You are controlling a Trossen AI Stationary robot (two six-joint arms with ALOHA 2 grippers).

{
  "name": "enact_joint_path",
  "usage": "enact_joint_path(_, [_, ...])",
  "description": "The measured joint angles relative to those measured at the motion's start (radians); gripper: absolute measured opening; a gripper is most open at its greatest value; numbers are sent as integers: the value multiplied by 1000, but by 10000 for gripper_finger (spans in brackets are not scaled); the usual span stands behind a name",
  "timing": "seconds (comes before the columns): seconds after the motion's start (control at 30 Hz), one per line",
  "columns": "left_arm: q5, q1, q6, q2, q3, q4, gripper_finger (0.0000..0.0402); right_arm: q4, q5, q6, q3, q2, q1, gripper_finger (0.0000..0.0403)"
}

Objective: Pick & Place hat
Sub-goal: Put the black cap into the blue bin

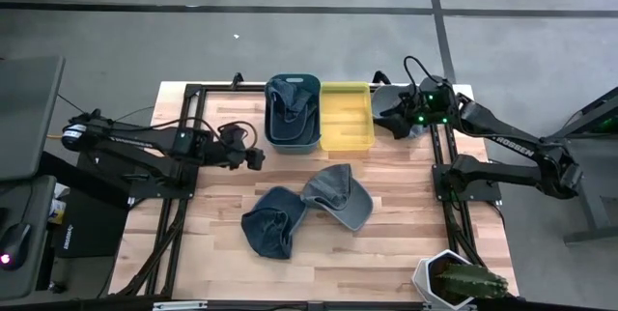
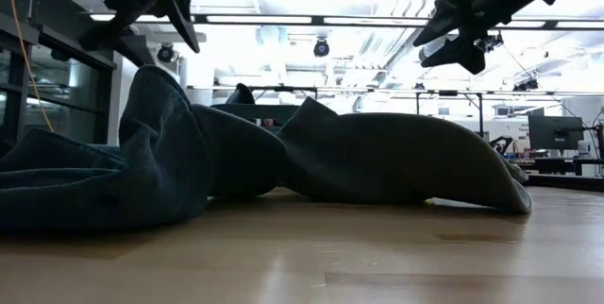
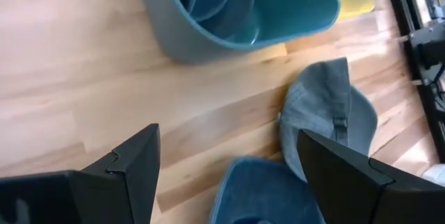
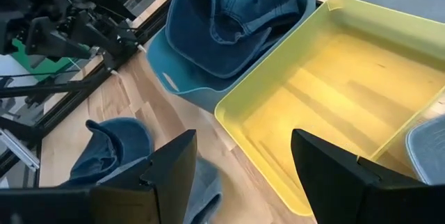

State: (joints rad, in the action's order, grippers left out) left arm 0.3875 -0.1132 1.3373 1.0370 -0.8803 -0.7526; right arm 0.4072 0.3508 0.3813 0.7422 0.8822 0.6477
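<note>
Three caps lie on the wooden table: a dark blue one [image 1: 273, 221] toward the near side, a grey-blue one [image 1: 340, 195] beside it, touching, and one right of the yellow bin, under my right gripper. At least two more denim caps lie in the blue bin [image 1: 272, 133]. The yellow bin [image 1: 347, 118] next to it holds nothing. My left gripper [image 1: 254, 156] is open and empty, above the table left of the blue bin; it also shows in the left wrist view [image 3: 226, 165]. My right gripper [image 1: 394, 118] is open and empty, above the table right of the yellow bin; it also shows in the right wrist view [image 4: 243, 161].
A white pot with a green plant [image 1: 456, 280] stands at the table's near right corner. Black frame rails [image 1: 447, 171] run along the left and right sides of the table. Bare wood lies between the bins and the two near caps.
</note>
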Motion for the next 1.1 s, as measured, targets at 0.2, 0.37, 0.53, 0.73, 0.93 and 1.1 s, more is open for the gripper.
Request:
enact_joint_path(0.2, [0,-73,82,0,0,-14,280,3,1,-19,0,0,-30,229])
enact_joint_path(0.37, [-14,-115,103,1,0,-16,280,7,1,-27,0,0,-51,229])
enact_joint_path(0.53, [-34,-125,115,9,0,-21,280,21,1,-42,0,0,-55,229])
enact_joint_path(0.73, [-100,-125,114,63,-2,-11,280,36,43,-96,0,1,-66,229])
enact_joint_path(0.93, [-140,-136,111,110,-1,5,280,38,46,-114,0,1,-123,229])
enact_joint_path(1.1, [-141,-191,109,108,-1,-18,280,37,18,-125,1,1,-210,229])
